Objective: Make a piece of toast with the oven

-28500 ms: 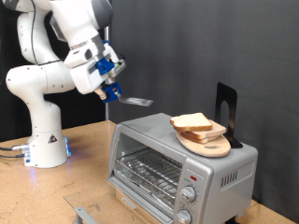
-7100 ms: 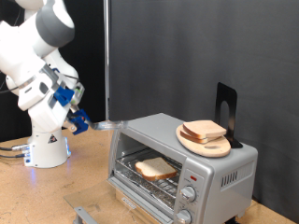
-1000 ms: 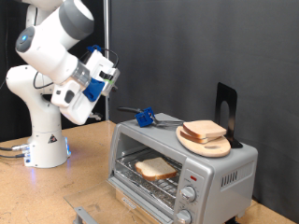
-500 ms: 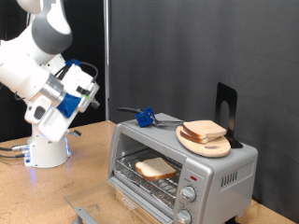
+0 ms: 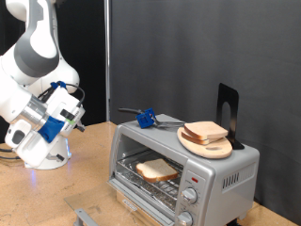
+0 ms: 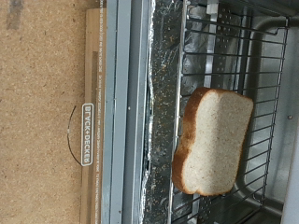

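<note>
The silver oven point(image 5: 221, 179) stands at the exterior view's right with its glass door point(image 6: 112, 112) folded down. One piece of toast point(image 5: 157, 169) lies flat on the wire rack inside. It also shows in the wrist view point(image 6: 215, 140), pale with a tan crust. My gripper point(image 5: 68, 113) hangs low at the exterior view's left, well away from the oven, with nothing seen in it. Its fingers do not show in the wrist view.
A blue-handled metal spatula point(image 5: 146, 118) lies on the oven's top. Beside it is a round wooden board point(image 5: 209, 147) with more bread slices point(image 5: 203, 130), and a black stand point(image 5: 229, 111) behind. The door's handle bar point(image 5: 83, 217) juts out at the bottom. The robot's base point(image 5: 42, 151) is at the left.
The arm has swung down and left, away from the oven top. The spatula has been set down on the oven. Since the earliest frame, a slice has appeared on the rack.
</note>
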